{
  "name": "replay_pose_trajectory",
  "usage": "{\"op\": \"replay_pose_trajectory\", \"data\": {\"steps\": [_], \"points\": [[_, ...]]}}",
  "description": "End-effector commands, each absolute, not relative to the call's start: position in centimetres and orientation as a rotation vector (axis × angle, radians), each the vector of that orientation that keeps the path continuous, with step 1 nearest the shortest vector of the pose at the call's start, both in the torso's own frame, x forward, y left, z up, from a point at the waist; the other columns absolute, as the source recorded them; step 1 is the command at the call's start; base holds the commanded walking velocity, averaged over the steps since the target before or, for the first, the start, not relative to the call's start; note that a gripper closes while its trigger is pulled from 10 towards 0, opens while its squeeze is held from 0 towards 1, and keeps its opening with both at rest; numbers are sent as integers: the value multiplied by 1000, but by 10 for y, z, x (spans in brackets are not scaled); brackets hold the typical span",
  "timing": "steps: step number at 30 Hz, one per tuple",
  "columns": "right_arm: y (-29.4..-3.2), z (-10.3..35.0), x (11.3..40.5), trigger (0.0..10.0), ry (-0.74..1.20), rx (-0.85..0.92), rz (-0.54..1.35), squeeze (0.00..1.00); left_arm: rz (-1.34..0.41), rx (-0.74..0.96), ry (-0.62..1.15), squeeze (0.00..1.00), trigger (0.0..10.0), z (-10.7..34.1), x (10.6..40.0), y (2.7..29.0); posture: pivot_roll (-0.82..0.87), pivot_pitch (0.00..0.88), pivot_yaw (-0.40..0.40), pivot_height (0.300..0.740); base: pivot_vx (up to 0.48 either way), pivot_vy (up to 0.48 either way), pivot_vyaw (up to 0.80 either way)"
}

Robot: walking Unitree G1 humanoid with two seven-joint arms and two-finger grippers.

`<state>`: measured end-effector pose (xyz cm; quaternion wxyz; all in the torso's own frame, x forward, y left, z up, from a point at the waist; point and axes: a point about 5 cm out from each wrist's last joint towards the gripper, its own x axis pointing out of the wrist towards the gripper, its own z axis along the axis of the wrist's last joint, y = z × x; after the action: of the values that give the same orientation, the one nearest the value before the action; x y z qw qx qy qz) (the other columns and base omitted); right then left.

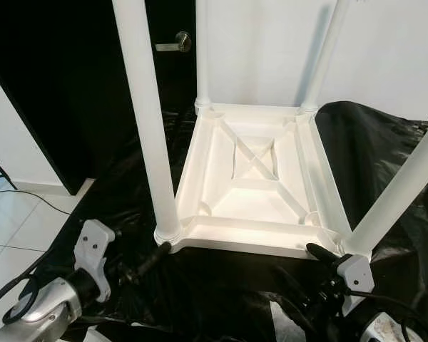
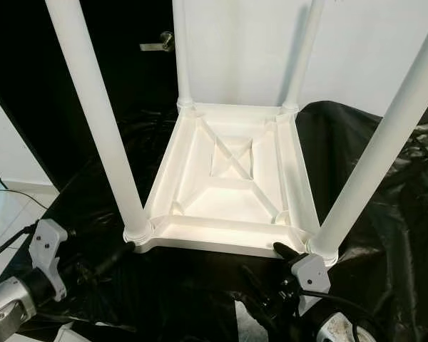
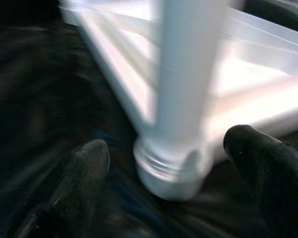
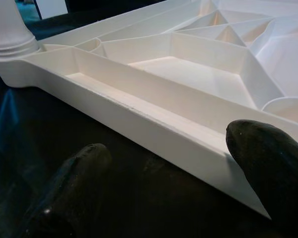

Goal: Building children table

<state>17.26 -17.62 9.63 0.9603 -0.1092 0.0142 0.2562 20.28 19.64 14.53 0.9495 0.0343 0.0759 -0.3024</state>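
A white plastic children's table (image 1: 253, 178) lies upside down on black plastic sheeting (image 1: 221, 285), its four white legs (image 1: 146, 121) standing upward. The left gripper (image 3: 164, 163) sits low at the near left corner, its two black fingers (image 3: 84, 173) spread apart on either side of that leg's threaded base, not clamped. The right gripper (image 4: 169, 163) sits at the near right corner, fingers open, one fingertip over the table's near rim and the other on the sheeting.
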Motion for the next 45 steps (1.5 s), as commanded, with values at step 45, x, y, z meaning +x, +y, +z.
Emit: {"op": "replay_pose_trajectory", "data": {"steps": [45], "points": [[-175,105,185,10000,-23,-316,542,0,-510,-97,32,0,10000,156,218,153,5,0,-20,740,0,0,0]]}}
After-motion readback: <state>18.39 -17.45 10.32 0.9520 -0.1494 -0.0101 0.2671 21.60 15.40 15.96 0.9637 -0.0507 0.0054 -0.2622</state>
